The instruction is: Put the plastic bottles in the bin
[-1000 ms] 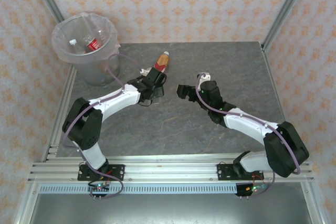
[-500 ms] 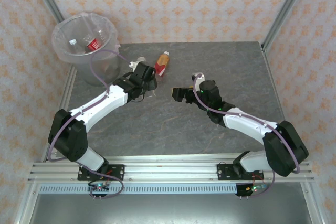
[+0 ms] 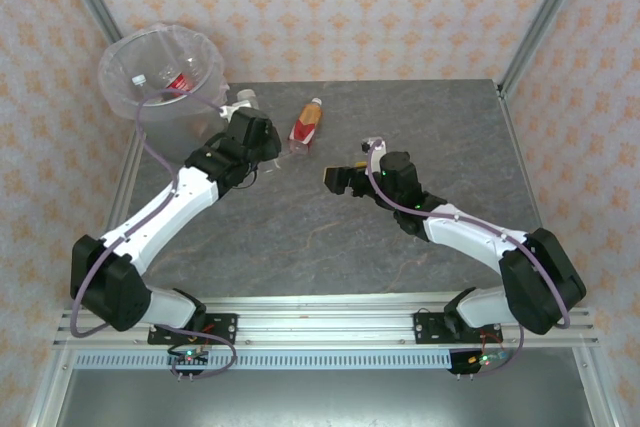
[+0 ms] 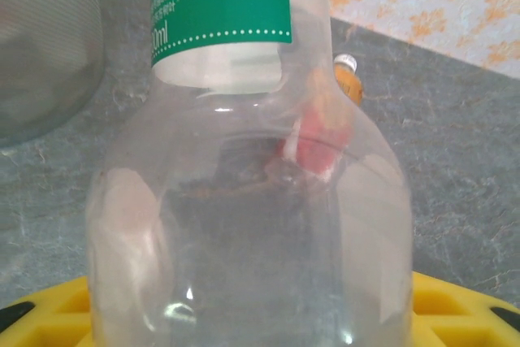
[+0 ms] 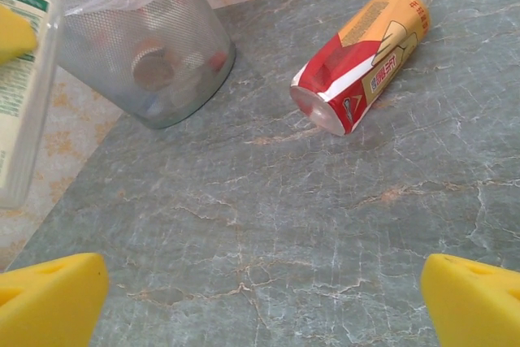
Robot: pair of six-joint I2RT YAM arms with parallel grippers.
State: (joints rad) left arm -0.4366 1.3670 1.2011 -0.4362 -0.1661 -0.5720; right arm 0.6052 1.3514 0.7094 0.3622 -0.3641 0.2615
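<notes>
"Plastic bottles: which one is being dealt with?"

"The left end effector is clenched on a clear green-labelled bottle. It holds the bottle off the counter, just beside the bin. I judge this the carrying step: gripped, but not yet over the rim."

"And the next move?"

"Reach further out and up so the bottle clears the rim, then let go over the mouth. A low approach could snag the bag along the rim. The right end effector stands released and empty, turned toward the red-and-orange bottle lying on its side mid-counter. That one looks the likely next pick."

"What does one view add to another?"

"The left wrist view gives the grip: yellow fingers either side of the bottle's wide lower part, green label beyond. The overhead view cannot show that. It gives the layout instead, and a red-labelled bottle already down in the bin. The right wrist view shows the lying bottle's base and white cap, and blurred shapes through the bin's wall."
</notes>
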